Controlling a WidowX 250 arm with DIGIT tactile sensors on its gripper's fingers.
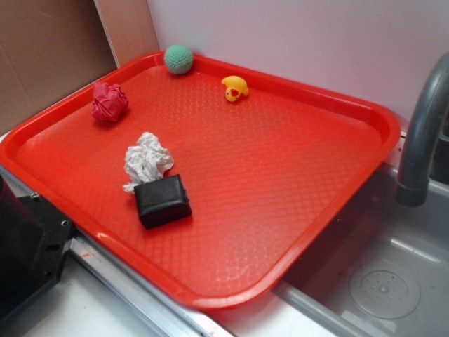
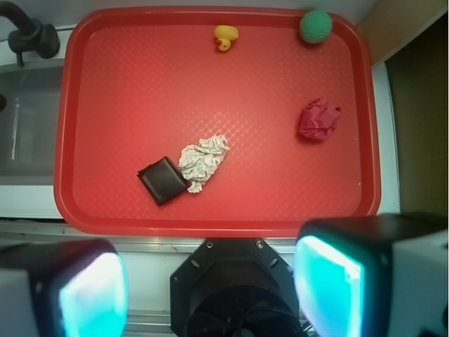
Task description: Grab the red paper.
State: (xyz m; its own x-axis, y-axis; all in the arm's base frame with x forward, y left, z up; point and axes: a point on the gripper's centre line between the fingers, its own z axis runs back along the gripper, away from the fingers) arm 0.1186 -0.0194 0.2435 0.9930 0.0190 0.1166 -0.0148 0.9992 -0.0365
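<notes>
Presently, claw (image 2: 210, 295): seen in the wrist view only, raised well above the tray, jaws spread wide and holding nothing; both pads sit at the bottom edge of that view, outside the tray's near rim.

Tray (image 1: 365, 116): large red plastic, textured floor, raised rim, resting partly over a grey sink (image 1: 393, 281) with a faucet (image 1: 421, 133) alongside.

Black block (image 2: 163, 180): small, dark, nearest the claw, touching the white paper wad (image 2: 203, 160) at one corner.

Red paper (image 2: 318, 119): crumpled pinkish-red ball, lying alone on the tray floor toward the right side in the wrist view, apart from every other item and short of the rim.

Green ball (image 2: 316, 27): far corner, against the rim.

Yellow toy (image 2: 225, 37): far edge, well apart from the red paper.

Handling note, as judgement: approach not yet begun. Shift the claw across until the wad lies centred between the pads, then descend straight with jaws kept wide. Close low, near the tray floor, since crumpled paper compresses and may slip from a shallow pinch. Apart from the black block, neighbours are distant enough that collision risk looks small.
</notes>
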